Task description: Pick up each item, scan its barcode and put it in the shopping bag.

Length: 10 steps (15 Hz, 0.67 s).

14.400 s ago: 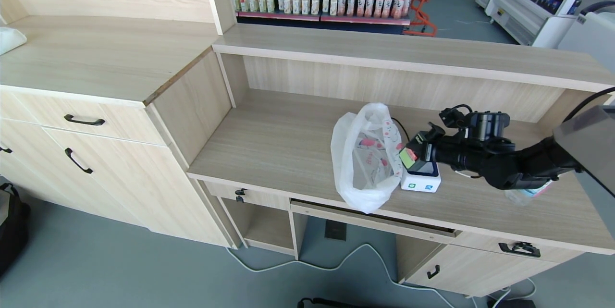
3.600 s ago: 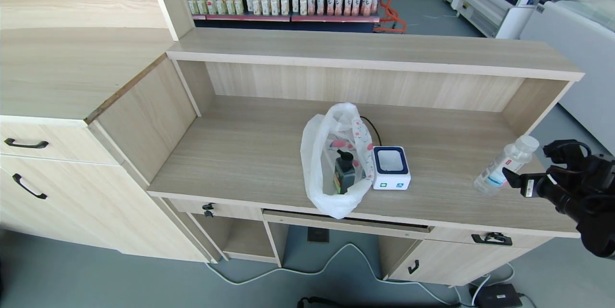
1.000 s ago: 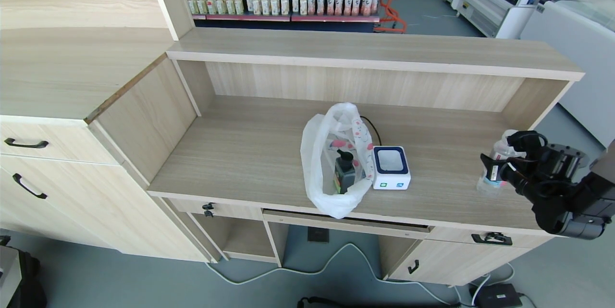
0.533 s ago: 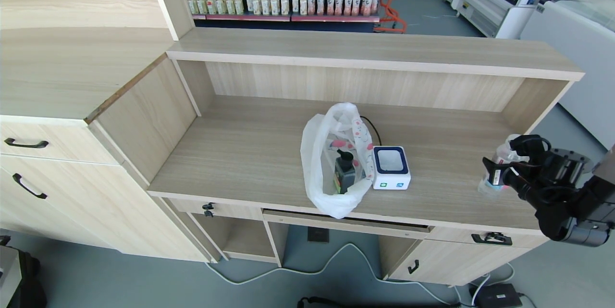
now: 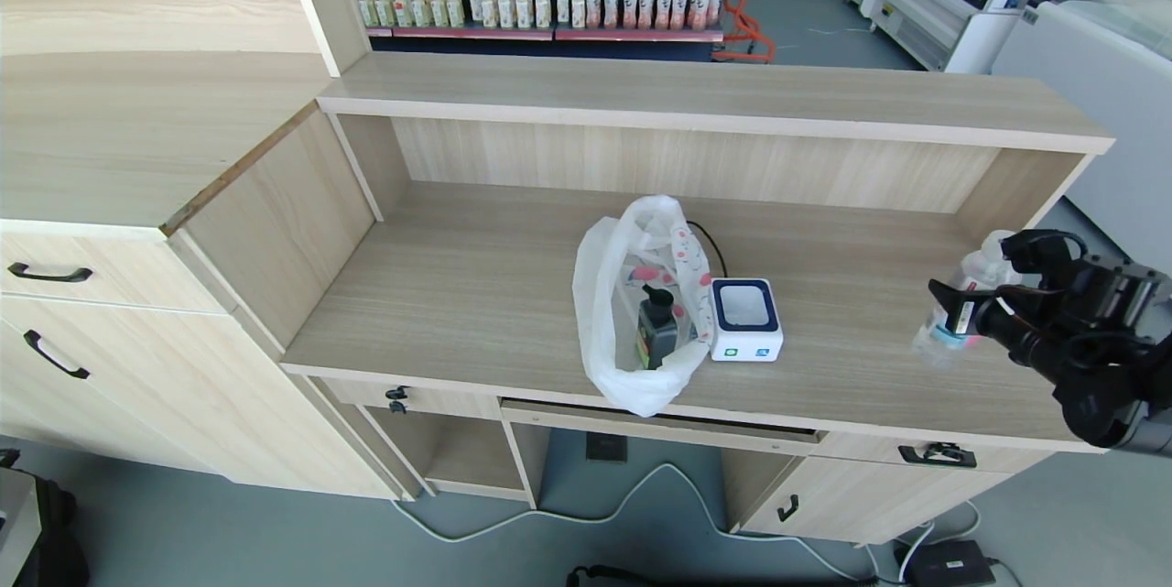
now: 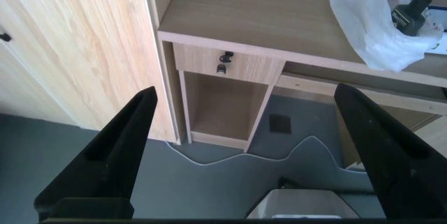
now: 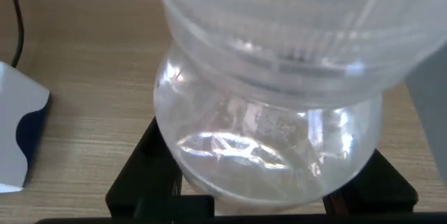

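A clear water bottle (image 5: 982, 274) with a white cap leans at the right end of the counter, its base just at the surface. My right gripper (image 5: 957, 308) is shut on its middle; the right wrist view has the bottle (image 7: 272, 112) between the black fingers (image 7: 150, 175). The white shopping bag (image 5: 632, 312) stands open at mid counter with a dark pump bottle (image 5: 656, 331) inside. The white and blue scanner (image 5: 745, 319) sits right beside the bag. My left gripper (image 6: 246, 95) is held open and high, in front of the counter's cabinets.
The counter (image 5: 494, 276) has a raised back wall and a side wall at the right. A black cable (image 5: 705, 244) runs behind the bag. Drawers and an open cubby (image 6: 223, 109) lie below the front edge. Bare wood stretches left of the bag.
The right gripper, apart from the bottle 3.6 s ago, has closed on it. Over the last second it has shifted slightly right and up with the bottle, tilting it more.
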{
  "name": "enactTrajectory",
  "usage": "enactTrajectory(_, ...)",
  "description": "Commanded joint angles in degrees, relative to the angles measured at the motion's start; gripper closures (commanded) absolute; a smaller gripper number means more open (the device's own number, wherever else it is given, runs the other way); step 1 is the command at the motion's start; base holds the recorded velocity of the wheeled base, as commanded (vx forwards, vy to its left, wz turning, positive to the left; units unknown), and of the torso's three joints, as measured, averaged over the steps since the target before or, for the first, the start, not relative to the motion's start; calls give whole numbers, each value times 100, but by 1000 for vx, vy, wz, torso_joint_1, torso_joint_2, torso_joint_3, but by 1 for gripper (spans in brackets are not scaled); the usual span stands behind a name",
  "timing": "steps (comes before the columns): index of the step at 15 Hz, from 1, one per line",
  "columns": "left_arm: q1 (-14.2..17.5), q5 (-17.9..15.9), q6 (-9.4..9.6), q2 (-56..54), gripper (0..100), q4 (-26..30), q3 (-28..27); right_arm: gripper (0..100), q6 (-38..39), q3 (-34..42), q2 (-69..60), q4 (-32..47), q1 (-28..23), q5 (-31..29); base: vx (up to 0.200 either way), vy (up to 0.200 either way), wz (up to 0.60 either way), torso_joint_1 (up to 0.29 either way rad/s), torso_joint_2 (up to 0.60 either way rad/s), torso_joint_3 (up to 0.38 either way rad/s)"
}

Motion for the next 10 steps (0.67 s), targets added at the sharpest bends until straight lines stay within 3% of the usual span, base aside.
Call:
enactTrajectory(1,0,1,-2,-2,0,-1,-1,100,402,52,-1083,568,182,199,0,0,0,0,0,0)
enactTrajectory(3,0,1,-2,-2,0,-1,-1,100,912,-1,-1751,1183,411,815,0,0,0,0,0,0)
enactTrajectory(4,0,1,-2,-2,0,-1,-1,100,1440,17,-2208,1455,666,1456,0,0,0,0,0,0)
enactTrajectory(10,0,1,-2,-2,0,-1,-1,100,3224,491,-3535,1490,2028,3530,0,0,0,0,0,0)
